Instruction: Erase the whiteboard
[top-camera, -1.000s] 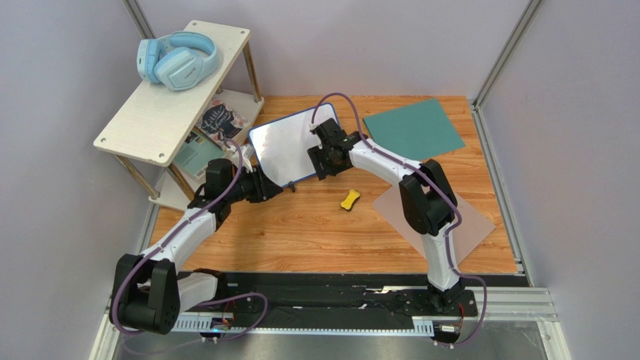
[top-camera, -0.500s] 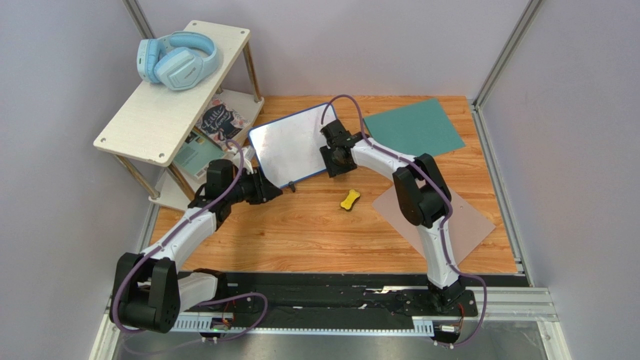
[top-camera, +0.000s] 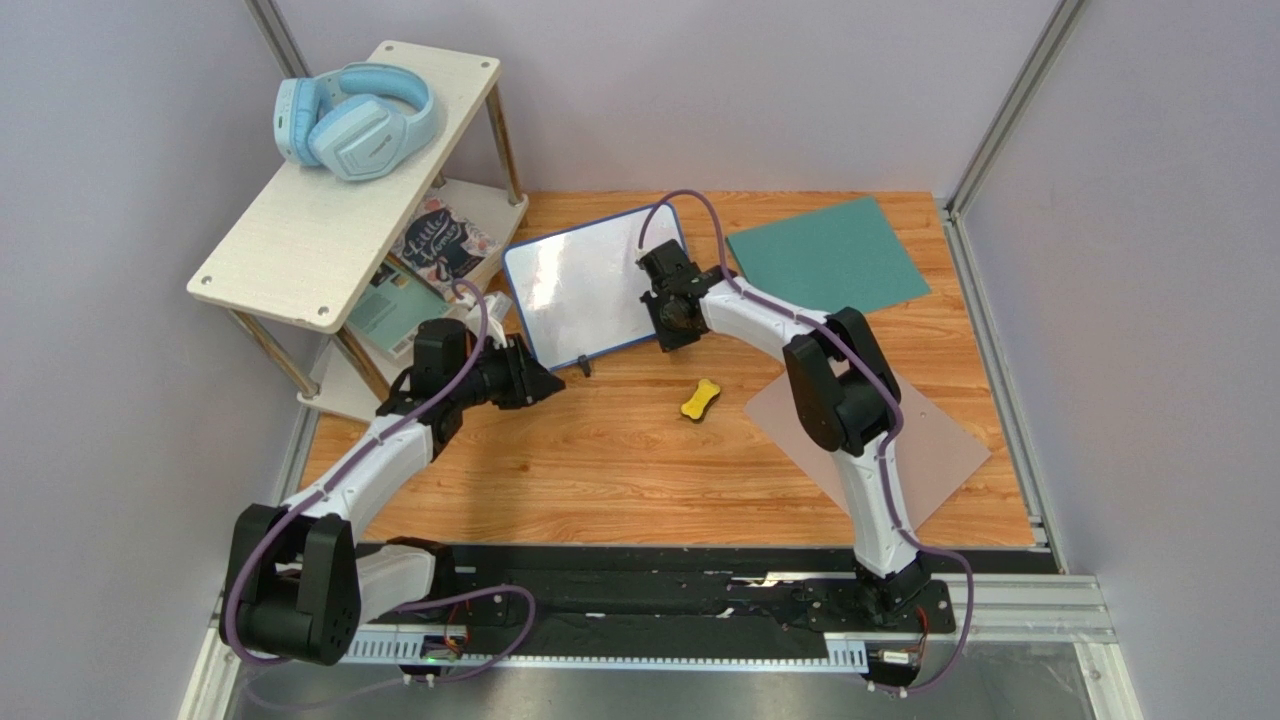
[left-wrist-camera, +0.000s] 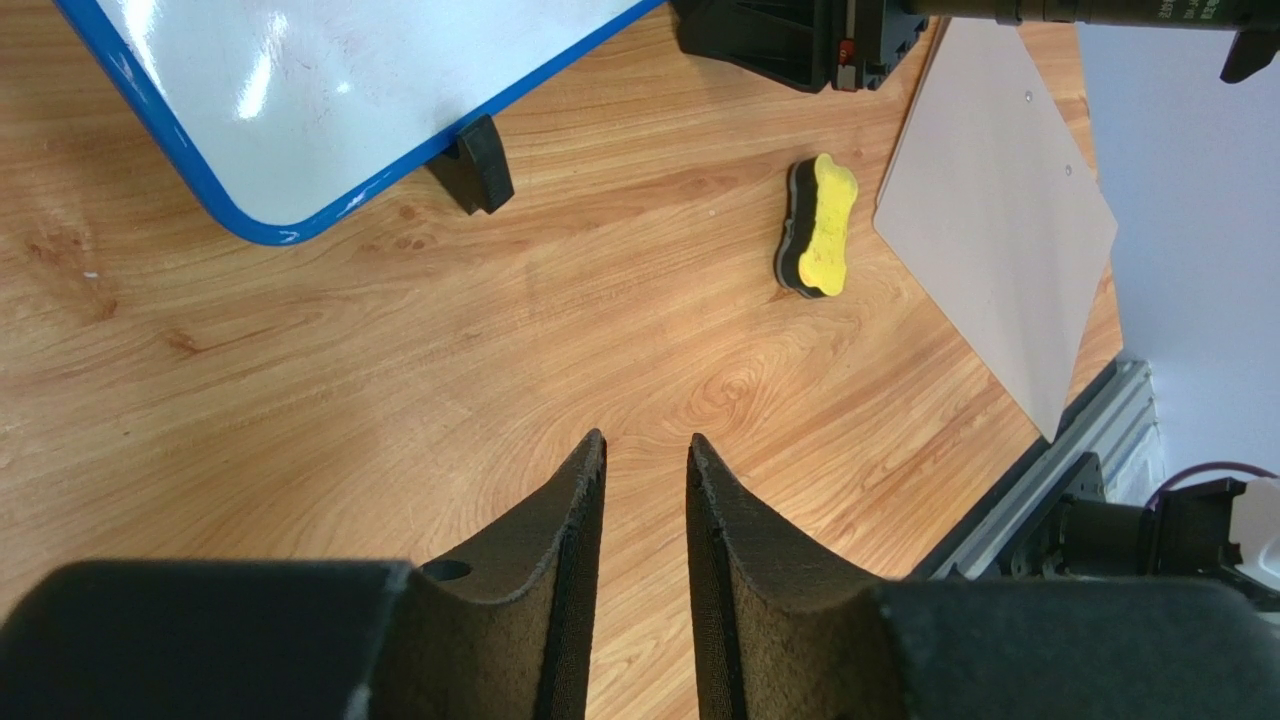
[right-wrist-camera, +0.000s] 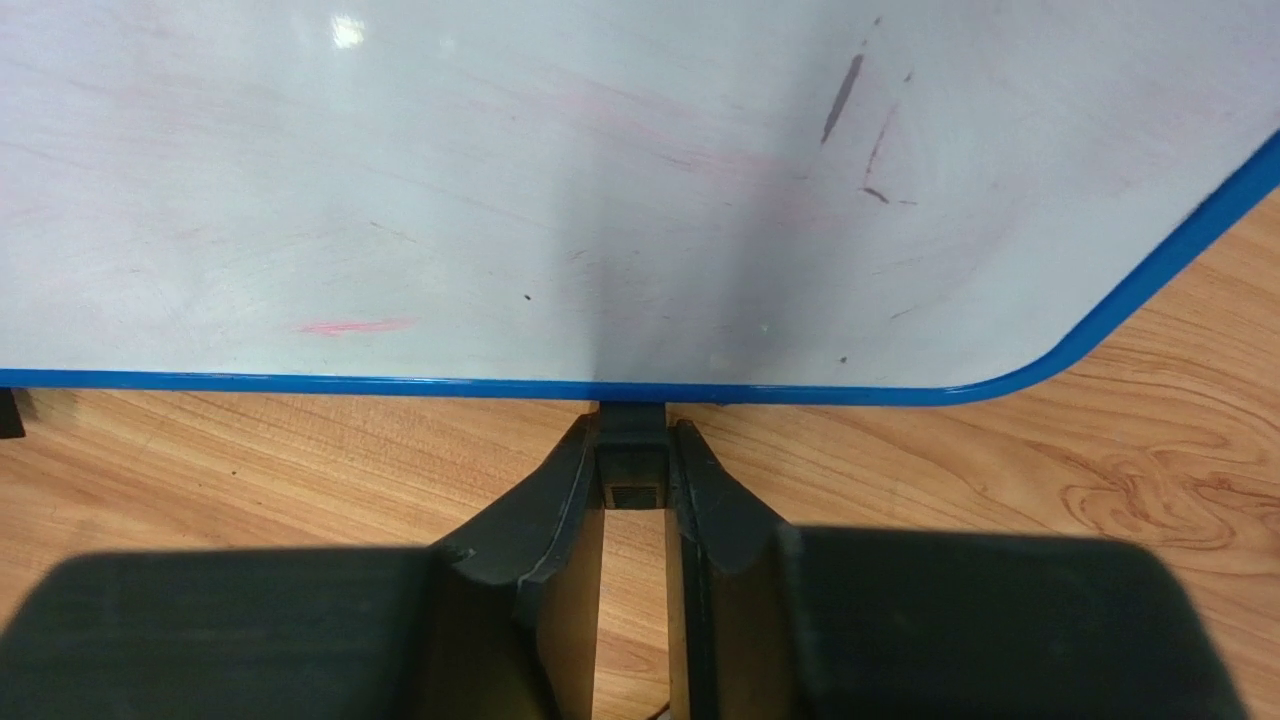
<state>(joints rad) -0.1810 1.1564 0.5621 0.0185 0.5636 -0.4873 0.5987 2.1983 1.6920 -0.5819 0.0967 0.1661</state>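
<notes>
Inspection finds the whiteboard (top-camera: 591, 297) standing on the far left part of the table (top-camera: 631, 480), beside the shelf (top-camera: 323, 225), its glossy face turned up toward the overhead camera. The face is not clean: a faint pink streak (right-wrist-camera: 353, 324) and a few dark strokes (right-wrist-camera: 842, 98) show in the right wrist view.

The right gripper (right-wrist-camera: 634, 468) sits at the board's near right edge. Its jaws are clamped on a small black foot (right-wrist-camera: 633, 447) directly under the blue frame. This hold is judged to steady or reposition the board, not to wipe it, since no wiping tool is in those jaws.

The left gripper (left-wrist-camera: 646, 465) hangs over bare wood just off the board's near left corner. Its jaws stand narrowly apart with nothing between them.

The yellow eraser (left-wrist-camera: 816, 228) lies loose on the table, clear of both grippers, between the board and the grey-brown sheet (left-wrist-camera: 999, 225).

Assessment: wiping is not yet under way. The free left arm is the likely one to fetch the eraser, though it is nearer the right arm. Risk noted: a grip on one foot alone may let the board pivot under wiping pressure.
</notes>
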